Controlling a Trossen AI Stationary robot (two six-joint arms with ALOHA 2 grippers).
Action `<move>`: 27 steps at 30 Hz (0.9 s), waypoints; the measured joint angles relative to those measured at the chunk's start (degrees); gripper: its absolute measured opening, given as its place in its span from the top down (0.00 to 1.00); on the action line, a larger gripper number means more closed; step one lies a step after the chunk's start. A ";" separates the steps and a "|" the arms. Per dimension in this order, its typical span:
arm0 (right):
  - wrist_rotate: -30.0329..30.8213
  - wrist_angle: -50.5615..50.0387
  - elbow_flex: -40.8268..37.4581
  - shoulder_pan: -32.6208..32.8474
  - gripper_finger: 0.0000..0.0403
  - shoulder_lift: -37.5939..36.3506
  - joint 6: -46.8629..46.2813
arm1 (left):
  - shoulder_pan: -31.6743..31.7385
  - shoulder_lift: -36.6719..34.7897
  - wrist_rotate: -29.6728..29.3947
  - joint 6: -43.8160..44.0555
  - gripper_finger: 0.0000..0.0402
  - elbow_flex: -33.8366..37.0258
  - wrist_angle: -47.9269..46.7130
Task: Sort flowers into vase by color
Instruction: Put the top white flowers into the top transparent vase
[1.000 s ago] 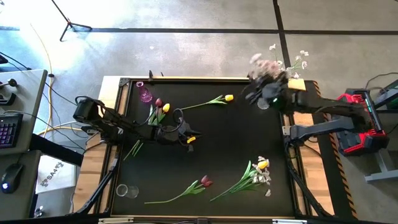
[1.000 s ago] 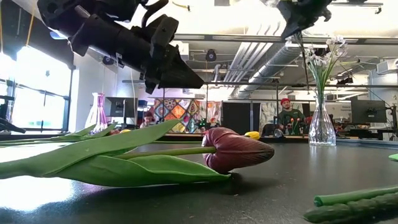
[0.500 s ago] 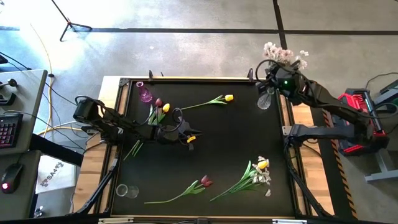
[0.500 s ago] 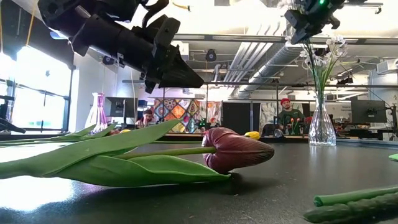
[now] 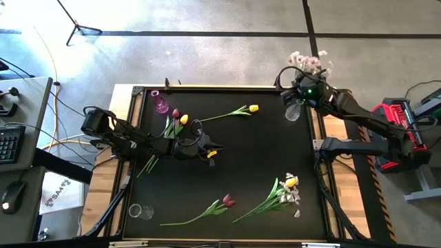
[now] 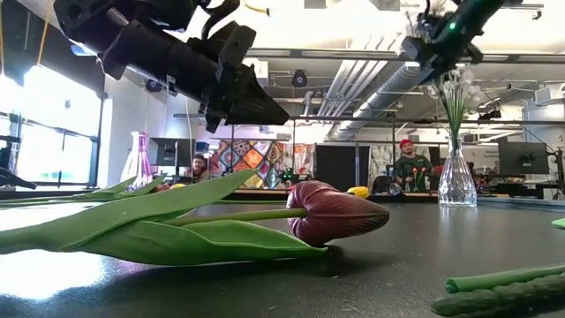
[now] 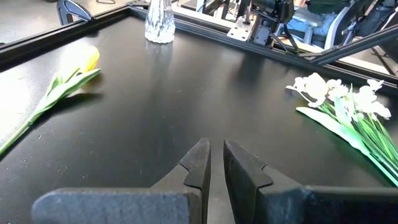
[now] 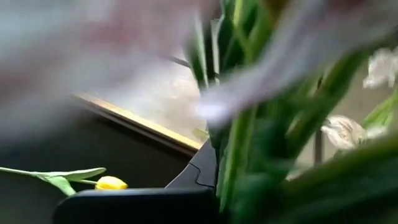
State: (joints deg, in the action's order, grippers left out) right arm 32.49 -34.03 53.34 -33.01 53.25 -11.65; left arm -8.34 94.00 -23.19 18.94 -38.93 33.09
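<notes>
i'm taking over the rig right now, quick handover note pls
Right pincer: shut on the pink-white spray, over the clear vase at the far right corner.
Left pincer: nearly shut, empty, hovering mid-left over the table.
Done: some pale stems already stand in the clear vase.
Left: yellow tulip at the far edge, red and yellow pair by the purple vase, red tulip, mixed bunch near right.

Right hand (image 5: pixel 301 87) with pale blossom spray (image 5: pixel 308 62) shifted toward tabletop's far right corner, above clear vase (image 5: pixel 293 110).
</notes>
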 joint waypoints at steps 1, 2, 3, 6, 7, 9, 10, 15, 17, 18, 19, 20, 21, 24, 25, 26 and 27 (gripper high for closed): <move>-0.15 1.20 -1.03 0.00 1.00 0.00 -0.52 | 0.00 0.00 0.01 0.00 0.92 0.01 0.03; -0.29 2.17 -1.90 0.00 1.00 0.00 -1.29 | 0.00 0.00 0.00 0.00 0.92 -0.01 0.03; -0.26 2.53 -2.51 -0.01 1.00 0.00 -1.94 | 0.00 0.00 -0.01 0.00 0.92 0.01 0.05; 2.39 1.86 -3.83 0.00 1.00 0.01 -3.52 | 0.00 0.00 0.00 0.00 0.92 0.01 0.06; 3.67 1.51 -3.96 0.00 1.00 0.02 -3.87 | 0.00 0.00 0.00 0.00 0.92 0.01 0.06; 5.84 1.10 -4.02 -0.02 1.00 -0.02 -3.98 | 0.00 0.00 -0.01 0.00 0.92 0.01 0.06; 6.85 0.71 -4.02 -0.02 1.00 -0.02 -3.96 | 0.00 0.00 0.01 0.00 0.92 0.01 0.06; 8.54 -0.83 -4.02 0.00 1.00 0.00 -3.99 | 0.13 0.00 -0.08 -0.04 0.92 0.01 0.12; 8.87 -2.20 -4.02 0.00 1.00 0.00 -5.03 | 0.13 0.00 -0.39 -0.19 0.92 0.01 0.17; 8.93 -3.05 -4.02 -0.02 1.00 0.00 -5.93 | 0.13 0.00 -0.44 -0.20 0.92 0.01 0.15; 9.05 -3.83 -4.02 -0.02 1.00 0.00 -6.40 | 0.13 0.00 -0.45 -0.20 0.92 0.01 0.17; 9.19 -4.48 -4.02 -0.02 1.00 0.00 -6.75 | 0.13 0.00 -0.47 -0.20 0.92 0.01 0.19; 9.30 -5.06 -4.02 -0.01 1.00 0.00 -7.41 | 0.13 0.00 -0.55 -0.25 0.92 0.01 0.21; 9.31 -6.50 -4.02 0.00 1.00 0.00 -8.84 | 0.13 0.00 -0.67 -0.57 0.92 0.01 0.21; 9.31 -6.83 -4.02 0.00 1.00 0.00 -9.16 | 0.13 0.00 -0.67 -0.58 0.92 0.01 0.21; 9.29 -7.19 -4.02 0.00 1.00 0.00 -9.41 | 0.13 0.00 -0.67 -0.59 0.92 0.01 0.21; 9.29 -7.62 -4.02 0.00 1.00 0.00 -9.97 | 0.13 0.00 -0.67 -0.61 0.92 0.01 0.21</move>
State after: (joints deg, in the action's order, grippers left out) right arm 41.78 -41.64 49.32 -33.01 53.25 -21.62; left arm -8.21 94.00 -23.86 18.33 -38.92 33.30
